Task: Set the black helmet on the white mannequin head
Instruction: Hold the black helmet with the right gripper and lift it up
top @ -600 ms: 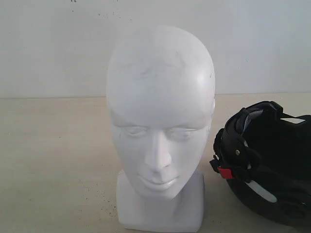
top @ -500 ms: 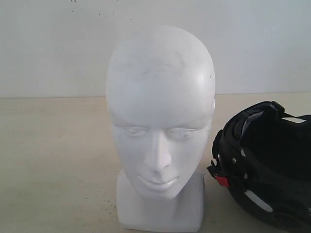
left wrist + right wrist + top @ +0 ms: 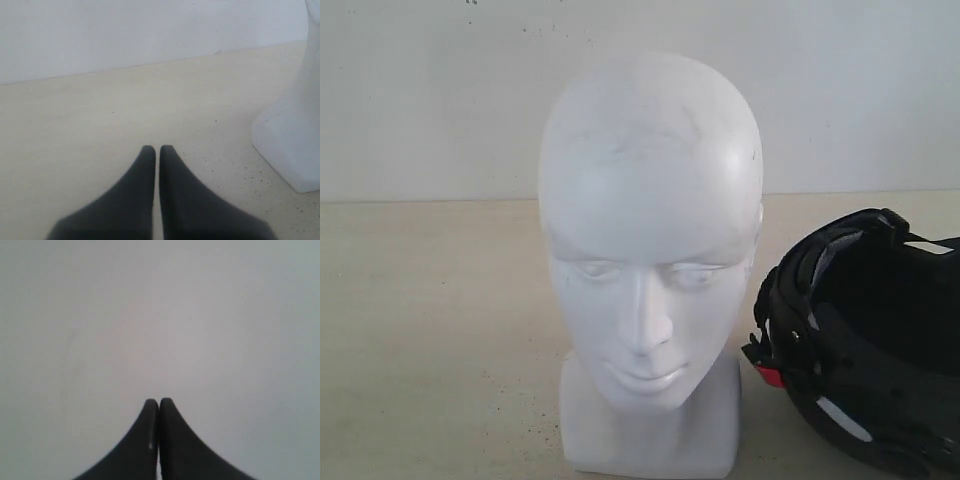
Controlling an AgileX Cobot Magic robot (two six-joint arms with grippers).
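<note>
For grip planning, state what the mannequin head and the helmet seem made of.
White mannequin head: probably foam or matte plastic; dull chalky surface, faint grey scuffs. Black helmet: apparently a hard matte plastic shell with dark padded lining; its red buckle looks plastic.

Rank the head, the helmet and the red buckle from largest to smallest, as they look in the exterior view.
1. head
2. helmet: what shows looks smaller than the head, but the frame edge cuts it off, so this place is unsure.
3. buckle, clearly smallest.
</note>
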